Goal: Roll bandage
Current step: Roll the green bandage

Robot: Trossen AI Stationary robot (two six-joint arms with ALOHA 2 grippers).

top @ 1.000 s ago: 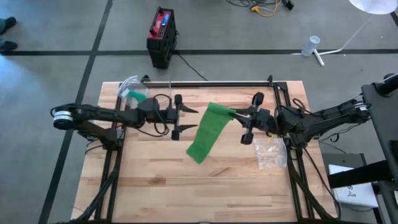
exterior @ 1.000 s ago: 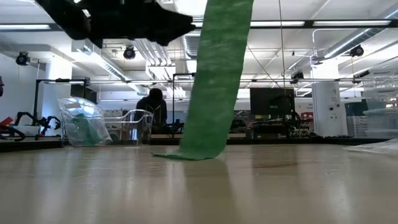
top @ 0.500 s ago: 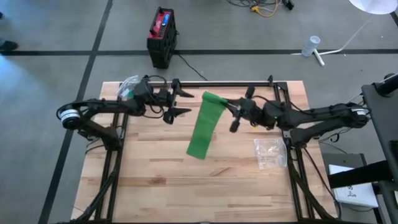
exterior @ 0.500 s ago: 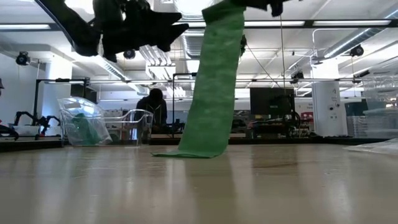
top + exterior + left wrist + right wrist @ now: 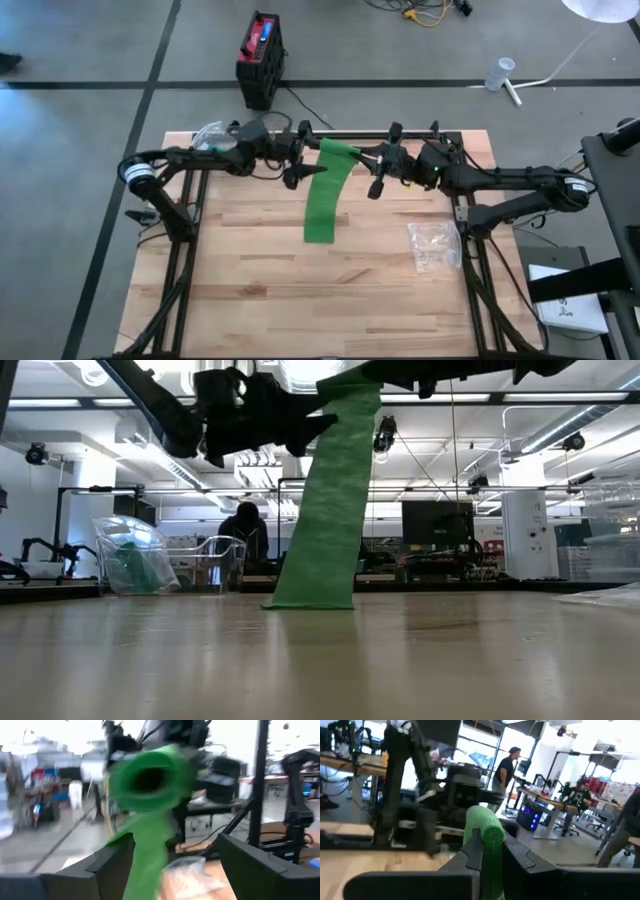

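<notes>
From above, the right gripper (image 5: pixel 372 172) was clamped on the rolled top end of the green bandage (image 5: pixel 325 192), held up at the far middle of the table (image 5: pixel 260 300). The loose strip ran from that roll toward the near side, its tail on the wood. The left gripper (image 5: pixel 303 155) stood just left of the roll, fingers spread, pointing right at it.

At table height, the bandage hung as a long slanted band, foot on the tabletop, top end up among the dark arms.

Through the left wrist camera, the roll's open end (image 5: pixel 150 777) faced straight back between the spread fingers (image 5: pixel 112 865), so its long axis lay along the left arm's approach.

Through the right wrist camera, the narrow fingers (image 5: pixel 475 852) pinched the roll (image 5: pixel 485 832).
</notes>
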